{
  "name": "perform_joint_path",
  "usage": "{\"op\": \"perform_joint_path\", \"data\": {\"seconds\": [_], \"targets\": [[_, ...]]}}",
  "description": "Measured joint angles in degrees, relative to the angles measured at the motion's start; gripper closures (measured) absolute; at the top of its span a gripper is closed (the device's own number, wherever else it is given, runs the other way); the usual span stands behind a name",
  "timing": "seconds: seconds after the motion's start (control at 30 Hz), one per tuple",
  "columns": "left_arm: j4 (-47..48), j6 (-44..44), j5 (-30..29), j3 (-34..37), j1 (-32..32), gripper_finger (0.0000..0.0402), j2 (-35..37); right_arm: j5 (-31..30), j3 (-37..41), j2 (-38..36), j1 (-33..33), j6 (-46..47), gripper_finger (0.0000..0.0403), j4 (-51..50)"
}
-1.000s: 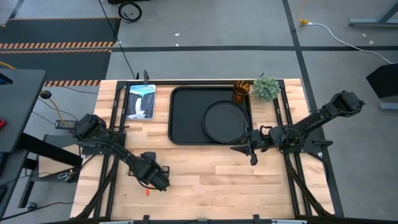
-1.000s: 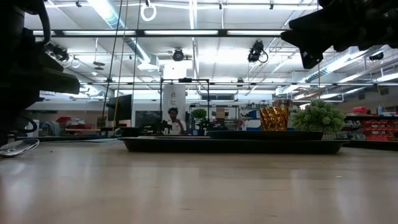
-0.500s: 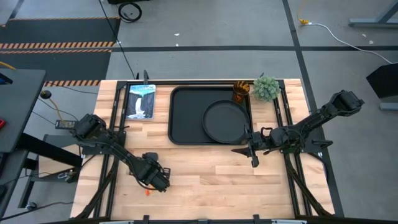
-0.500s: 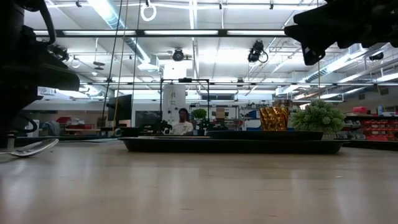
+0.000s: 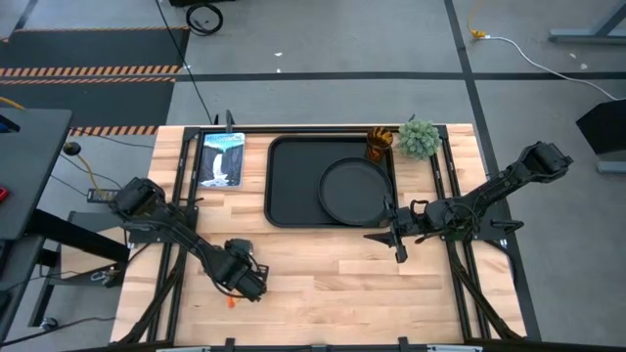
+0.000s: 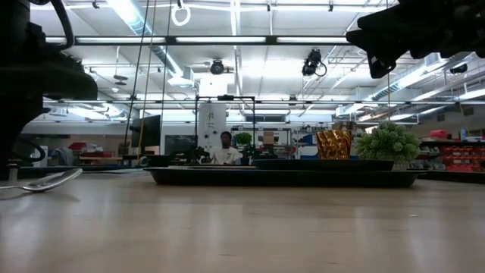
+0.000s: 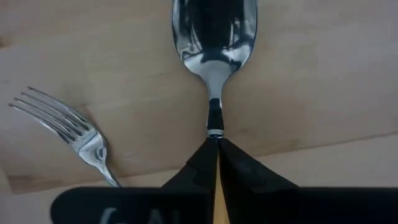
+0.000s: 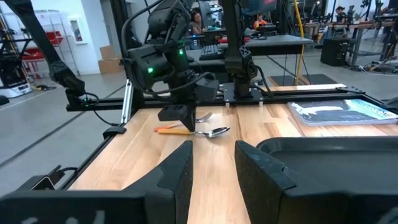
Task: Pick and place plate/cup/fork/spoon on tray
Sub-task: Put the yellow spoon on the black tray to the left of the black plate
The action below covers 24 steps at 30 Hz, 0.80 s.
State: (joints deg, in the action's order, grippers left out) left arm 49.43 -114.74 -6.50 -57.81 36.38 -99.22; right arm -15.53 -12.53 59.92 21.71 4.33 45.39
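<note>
My left gripper (image 5: 254,287) is near the table's front left and is shut on the spoon (image 7: 214,37), whose silver bowl points away from the fingers. The fork (image 7: 68,127) lies flat on the wood beside the spoon. The round black plate (image 5: 354,191) lies in the right half of the black tray (image 5: 284,181). The amber cup (image 5: 379,145) stands at the tray's far right corner. My right gripper (image 5: 396,240) is open and empty, above the table just off the tray's near right corner. My left gripper pinches the spoon between its two fingers where the silver neck meets the handle (image 7: 215,129). The fingers point nearly straight down and stand across the spoon, with the yellow handle (image 7: 216,199) running back between them. In the low view the bowl end (image 6: 67,174) is tilted slightly up.
A blue-and-white picture card (image 5: 220,158) lies left of the tray. A small green plant (image 5: 419,137) stands at the far right, beside the cup. Bare wood lies between the two grippers, along the table's near side. A person shows far off in the room (image 6: 225,152).
The spoon in my left gripper has moved toward the table's right, and its bowl end has risen a little off the wood. The fork, plate and cup have stayed where they were.
</note>
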Motion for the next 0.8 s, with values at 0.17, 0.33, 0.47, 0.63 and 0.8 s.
{"op": "perform_joint_path", "data": {"seconds": [0.17, 0.33, 0.47, 0.63, 0.8], "targets": [[0.23, -0.07, -1.22, 0.16, -0.1, 0.0382, 1.12, 0.0, 0.0, 0.01, -0.02, -0.04, 0.0277, 0.57], [0.49, -0.31, -0.89, 0.16, -0.24, 0.0349, 0.86, -0.01, 0.0, 0.02, -0.02, -0.04, 0.0277, 1.09], [0.8, -0.37, -0.81, 0.16, -0.22, 0.0293, 0.86, 0.0, 0.0, 0.02, -0.02, -0.04, 0.0277, 1.26], [0.86, -0.11, -1.29, 0.16, -0.22, 0.0245, 0.86, 0.0, 0.0, 0.02, -0.02, 0.14, 0.0277, 1.27], [0.97, 0.17, -2.0, 0.2, -0.22, 0.0239, 0.86, 0.07, 0.0, 0.02, -0.02, 0.16, 0.0277, 1.29]]}}
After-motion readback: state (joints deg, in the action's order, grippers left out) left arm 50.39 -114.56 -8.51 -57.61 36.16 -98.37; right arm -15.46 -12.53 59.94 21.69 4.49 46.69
